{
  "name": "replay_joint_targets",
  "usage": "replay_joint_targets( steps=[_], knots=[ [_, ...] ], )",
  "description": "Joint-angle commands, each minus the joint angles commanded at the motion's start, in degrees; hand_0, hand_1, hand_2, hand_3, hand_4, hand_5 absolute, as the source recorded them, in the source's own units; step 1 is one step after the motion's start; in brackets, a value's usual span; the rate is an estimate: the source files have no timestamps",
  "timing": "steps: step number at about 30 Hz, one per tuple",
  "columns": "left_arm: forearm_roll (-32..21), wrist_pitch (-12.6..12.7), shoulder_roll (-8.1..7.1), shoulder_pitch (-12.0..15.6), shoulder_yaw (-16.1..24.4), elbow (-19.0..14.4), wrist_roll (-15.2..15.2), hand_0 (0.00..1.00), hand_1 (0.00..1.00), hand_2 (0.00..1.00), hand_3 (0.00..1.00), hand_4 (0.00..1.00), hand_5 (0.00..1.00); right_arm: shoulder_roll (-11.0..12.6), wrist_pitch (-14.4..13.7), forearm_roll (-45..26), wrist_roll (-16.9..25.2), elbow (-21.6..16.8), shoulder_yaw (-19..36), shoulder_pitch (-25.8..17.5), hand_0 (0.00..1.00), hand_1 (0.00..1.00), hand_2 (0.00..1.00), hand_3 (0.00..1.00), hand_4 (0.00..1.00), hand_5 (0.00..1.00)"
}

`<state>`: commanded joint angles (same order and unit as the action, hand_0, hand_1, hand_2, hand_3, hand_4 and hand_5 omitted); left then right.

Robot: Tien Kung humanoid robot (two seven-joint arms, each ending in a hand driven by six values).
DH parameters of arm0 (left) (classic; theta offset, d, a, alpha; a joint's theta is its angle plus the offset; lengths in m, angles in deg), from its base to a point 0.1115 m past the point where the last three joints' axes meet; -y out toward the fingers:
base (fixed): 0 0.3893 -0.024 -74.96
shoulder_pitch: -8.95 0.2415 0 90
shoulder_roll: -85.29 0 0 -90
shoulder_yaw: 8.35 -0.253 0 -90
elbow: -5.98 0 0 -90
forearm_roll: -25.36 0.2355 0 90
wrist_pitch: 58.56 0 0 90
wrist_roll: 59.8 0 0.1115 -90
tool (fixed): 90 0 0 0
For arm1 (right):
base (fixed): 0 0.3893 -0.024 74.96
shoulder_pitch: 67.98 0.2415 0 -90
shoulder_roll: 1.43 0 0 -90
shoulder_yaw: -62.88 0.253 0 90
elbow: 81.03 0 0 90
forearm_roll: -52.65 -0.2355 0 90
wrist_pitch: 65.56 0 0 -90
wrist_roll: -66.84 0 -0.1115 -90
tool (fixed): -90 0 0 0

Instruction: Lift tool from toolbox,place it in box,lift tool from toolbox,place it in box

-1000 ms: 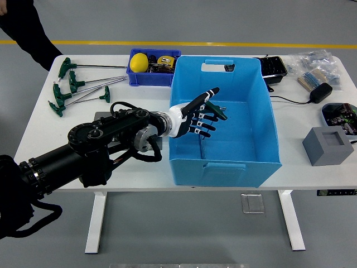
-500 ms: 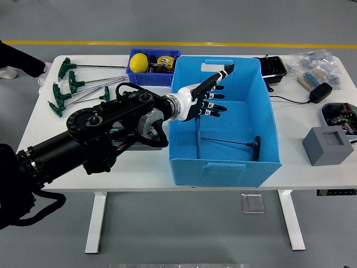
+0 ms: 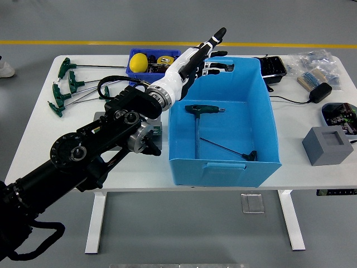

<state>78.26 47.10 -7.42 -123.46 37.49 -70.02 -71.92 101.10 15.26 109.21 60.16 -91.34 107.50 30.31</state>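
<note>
- Grey floor with a yellow line at 12 o'clock surrounds the white table (image 3: 33, 145), whose near edge runs across the lower part of the view.
- Nearest, at about 3 o'clock from centre, the large light-blue plastic box (image 3: 268, 139) holds two green-handled T-shaped hex keys: one with its handle near the box's middle (image 3: 196, 109), another lying across the floor of the box toward the near right corner (image 3: 252, 155).
- Robot's black left arm rises from 7 o'clock; its left hand (image 3: 198, 56) hovers above the box's far-left rim, fingers (image 3: 219, 33) spread and holding nothing.
- Farther off, at 10 o'clock, five more green-handled T-keys (image 3: 70, 84) lie on the table; a small dark-blue bin (image 3: 150, 77) with a yellow ball sits at 12 o'clock.
- Judging by this, two tools are delivered, so the task looks essentially finished.
- Right hand is not visible.
</note>
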Motion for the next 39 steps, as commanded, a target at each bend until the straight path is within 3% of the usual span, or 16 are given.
replay_joint_targets(
  steps=[3, 6, 9, 10, 12, 15, 16, 19, 21, 22, 27, 28, 33, 34, 39],
  knots=[
    [6.3, -3.7, -5.1, 6.6, 3.2, -4.9, 0.6, 0.699, 0.699, 0.814, 0.843, 0.905, 0.998, -0.3, -0.3, -1.1, 0.3, 0.0, 0.6, -0.5, 0.584, 0.538, 0.614, 0.585, 0.806, 0.821],
    [13.0, -5.4, -8.55, 12.0, 6.4, -8.1, 2.6, 0.703, 0.712, 0.814, 0.84, 0.906, 0.998, -0.5, -0.4, -0.9, 0.3, 0.0, 1.0, -0.6, 0.583, 0.539, 0.614, 0.585, 0.805, 0.821],
    [20.4, -4.9, -10.69, 19.2, 10.6, -10.8, 2.6, 0.703, 0.712, 0.814, 0.84, 0.906, 0.998, -0.7, -0.5, -0.9, 0.2, 0.0, 1.1, -0.8, 0.583, 0.539, 0.614, 0.585, 0.805, 0.821],
    [22.7, -4.5, -11.09, 21.5, 11.7, -11.6, 2.8, 0.696, 0.711, 0.804, 0.823, 0.885, 0.93, -0.8, -0.5, -1.0, 0.2, 0.0, 1.1, -0.9, 0.584, 0.54, 0.618, 0.584, 0.804, 0.824],
    [27.5, -3.8, -11.37, 26.2, 14.5, -13.2, 4.3, 0.696, 0.711, 0.804, 0.823, 0.885, 0.93, -0.9, -0.6, -1.2, 0.3, 0.0, 1.0, -1.1, 0.584, 0.54, 0.618, 0.584, 0.804, 0.824],
    [35.0, -1.0, -9.9, 33.7, 19.1, -13.5, 9.4, 0.696, 0.711, 0.804, 0.823, 0.885, 0.93, -1.2, -0.8, -1.5, 0.3, 0.0, 1.2, -1.3, 0.584, 0.54, 0.618, 0.584, 0.804, 0.824],
    [37.2, -0.3, -9.49, 35.9, 20.2, -13.2, 10.8, 0.508, 0.629, 0.723, 0.778, 0.998, 0.52, -1.2, -0.8, -1.6, 0.3, 0.0, 1.3, -1.3, 0.583, 0.54, 0.621, 0.584, 0.803, 0.824],
    [44.6, 3.9, -8.11, 43.1, 23.4, -11.2, 15.2, 0.508, 0.629, 0.723, 0.778, 0.998, 0.52, -1.4, -0.9, -2.1, 0.3, 0.0, 1.1, -1.4, 0.583, 0.54, 0.621, 0.584, 0.803, 0.824],
    [49.5, 6.2, -7.39, 45.5, 24.5, -10.0, 16.7, 0.508, 0.629, 0.723, 0.778, 0.998, 0.52, -1.4, -0.9, -2.2, 0.2, 0.0, 0.6, -1.4, 0.583, 0.54, 0.621, 0.584, 0.803, 0.824],
    [51.6, 7.4, -6.99, 45.8, 24.8, -9.5, 17.2, 0.343, 0.495, 0.552, 0.648, 0.998, 0.239, -1.4, -0.9, -2.2, 0.2, 0.0, 0.4, -1.4, 0.581, 0.54, 0.626, 0.583, 0.8, 0.825],
    [57.8, 11.8, -4.97, 44.2, 26.1, -6.6, 19.0, 0.343, 0.495, 0.552, 0.648, 0.998, 0.239, -1.5, -0.8, -2.2, 0.1, 0.0, -0.3, -1.5, 0.581, 0.54, 0.626, 0.583, 0.8, 0.825],
    [58.4, 12.8, -4.66, 43.4, 26.1, -6.1, 19.3, 0.306, 0.443, 0.505, 0.574, 0.959, 0.05, -1.6, -0.8, -2.3, 0.1, 0.0, -0.5, -1.5, 0.581, 0.539, 0.627, 0.583, 0.798, 0.826],
    [60.8, 16.3, -4.15, 41.2, 26.2, -5.7, 20.1, 0.306, 0.443, 0.505, 0.574, 0.959, 0.05, -1.5, -0.8, -2.3, 0.2, 0.0, -0.6, -1.7, 0.581, 0.539, 0.627, 0.583, 0.798, 0.826],
    [61.2, 16.5, -4.2, 41.0, 26.3, -5.9, 20.1, 0.301, 0.428, 0.489, 0.567, 0.867, 0.002, -1.6, -0.8, -2.3, 0.2, 0.0, -0.5, -1.7, 0.581, 0.539, 0.625, 0.581, 0.797, 0.826],
    [62.8, 17.2, -4.8, 40.3, 26.7, -8.5, 21.1, 0.301, 0.428, 0.489, 0.567, 0.867, 0.002, -1.6, -0.8, -2.2, 0.2, 0.0, 0.0, -2.0, 0.581, 0.539, 0.625, 0.581, 0.797, 0.826]
  ],
)
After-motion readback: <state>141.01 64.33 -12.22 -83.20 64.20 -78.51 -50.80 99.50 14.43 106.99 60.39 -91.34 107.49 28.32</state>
